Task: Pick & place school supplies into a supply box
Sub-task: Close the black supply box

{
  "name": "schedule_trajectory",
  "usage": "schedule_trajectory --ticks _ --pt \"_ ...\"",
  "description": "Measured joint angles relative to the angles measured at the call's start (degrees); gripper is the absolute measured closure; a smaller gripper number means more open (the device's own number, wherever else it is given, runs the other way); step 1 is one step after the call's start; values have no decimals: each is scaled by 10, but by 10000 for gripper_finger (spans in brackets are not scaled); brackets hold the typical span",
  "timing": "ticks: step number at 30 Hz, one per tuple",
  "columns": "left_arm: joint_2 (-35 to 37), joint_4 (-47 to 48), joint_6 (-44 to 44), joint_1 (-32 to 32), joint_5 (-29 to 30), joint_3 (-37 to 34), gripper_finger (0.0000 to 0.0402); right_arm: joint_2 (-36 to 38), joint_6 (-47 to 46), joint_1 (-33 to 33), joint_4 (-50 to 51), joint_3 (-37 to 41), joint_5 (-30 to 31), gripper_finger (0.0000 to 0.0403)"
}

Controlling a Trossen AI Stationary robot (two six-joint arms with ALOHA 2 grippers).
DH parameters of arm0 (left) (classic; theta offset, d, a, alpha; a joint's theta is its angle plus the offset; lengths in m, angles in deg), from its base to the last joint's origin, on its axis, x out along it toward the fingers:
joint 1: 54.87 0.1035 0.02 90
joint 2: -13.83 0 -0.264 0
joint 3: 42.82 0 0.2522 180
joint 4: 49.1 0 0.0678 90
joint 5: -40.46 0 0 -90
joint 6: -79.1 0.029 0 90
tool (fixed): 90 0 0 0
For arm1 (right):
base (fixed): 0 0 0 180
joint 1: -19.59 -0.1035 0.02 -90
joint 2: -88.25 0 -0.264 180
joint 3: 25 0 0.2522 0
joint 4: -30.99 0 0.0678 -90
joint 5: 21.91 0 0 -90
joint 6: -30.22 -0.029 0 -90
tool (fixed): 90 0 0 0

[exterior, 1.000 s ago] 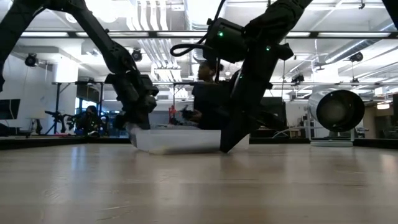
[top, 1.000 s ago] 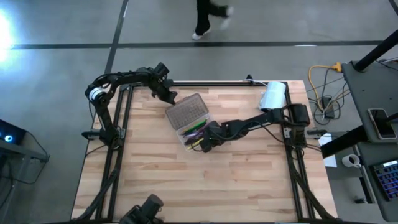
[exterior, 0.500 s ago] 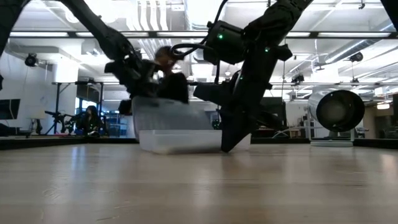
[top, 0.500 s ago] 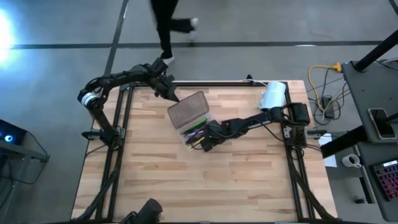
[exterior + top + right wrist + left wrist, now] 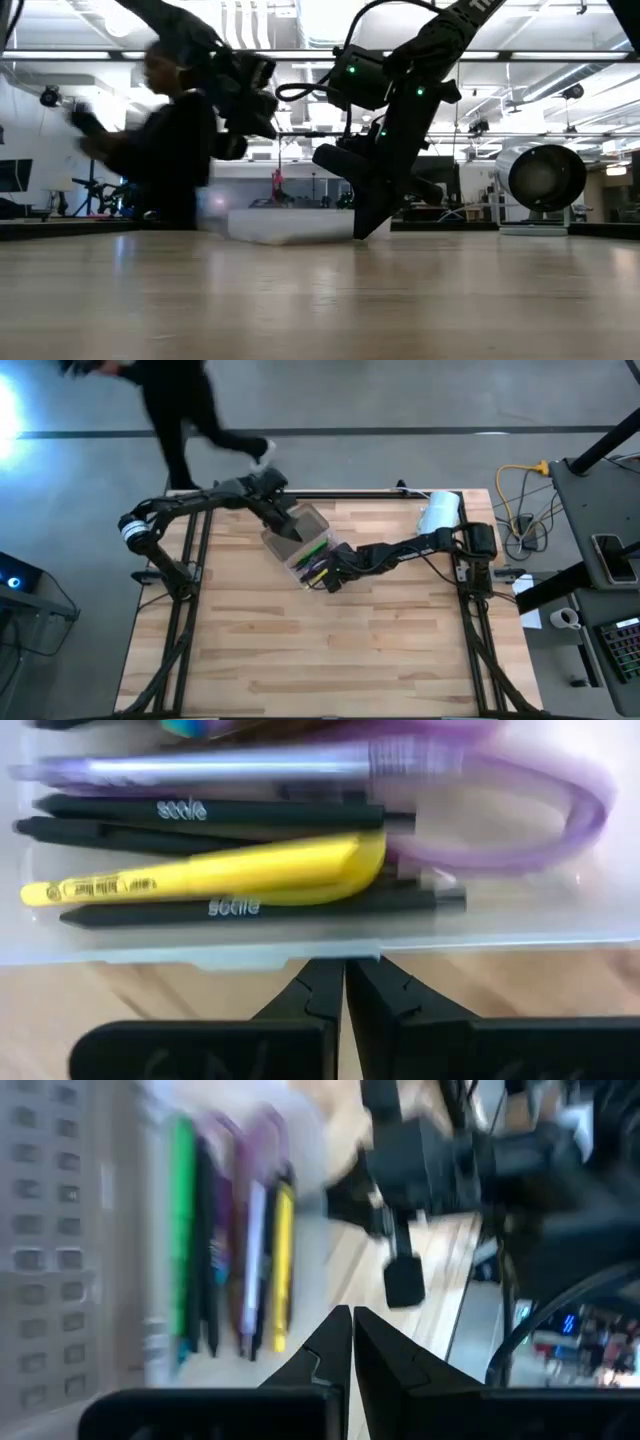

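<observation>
1. Supply box (image 5: 303, 546) sits on the wooden table (image 5: 330, 650), toward the far side and left of centre, lid still partly raised.
2. School supplies (image 5: 316, 564) lie inside the clear tray: green pen (image 5: 182, 1230), yellow pen (image 5: 215, 872), dark pens (image 5: 210, 812), purple-handled scissors (image 5: 560, 805), all side by side.
3. Left gripper (image 5: 287, 526) is over the box's far half, at the lid; fingers (image 5: 322, 1352) pressed together, holding nothing.
4. Right gripper (image 5: 331, 580) is low at the tray's near corner, just outside the clear wall. Fingers (image 5: 318, 982) closed tip to tip, empty.
5. The right arm stretches across the table from the right edge, blocking the box's right end in the low view.
6. White roll (image 5: 439, 513) lies at the far right corner, well apart from the box.
7. A person (image 5: 170, 405) in dark clothes walks past beyond the table's far left corner; in the low view this figure blurs behind the left arm.
8. Yellow cable (image 5: 518, 485) coils on the floor right of the table.
</observation>
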Motion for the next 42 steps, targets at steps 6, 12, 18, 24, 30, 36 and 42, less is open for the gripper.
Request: schedule_trajectory --ticks 6,12,18,24,30,36,42 --pt "-11 -40 -21 -66 51 9 402 0 8 7 0 0 -2 394" --pt "27 -30 -1 3 221 28 401 0 8 1 4 2 -18 394" --pt "29 17 19 108 326 -8 401 1 8 -4 3 7 -19 394" --pt "-8 8 52 131 347 -55 402 1 8 -5 3 7 -20 394" --pt "-56 -36 76 139 355 -77 402 1 3 -5 3 7 -23 394" --pt "-118 -39 77 151 313 -58 402 1 -2 -4 4 7 -26 394" --pt "-158 -39 77 151 257 -42 402 1 -4 -3 4 7 -33 394"
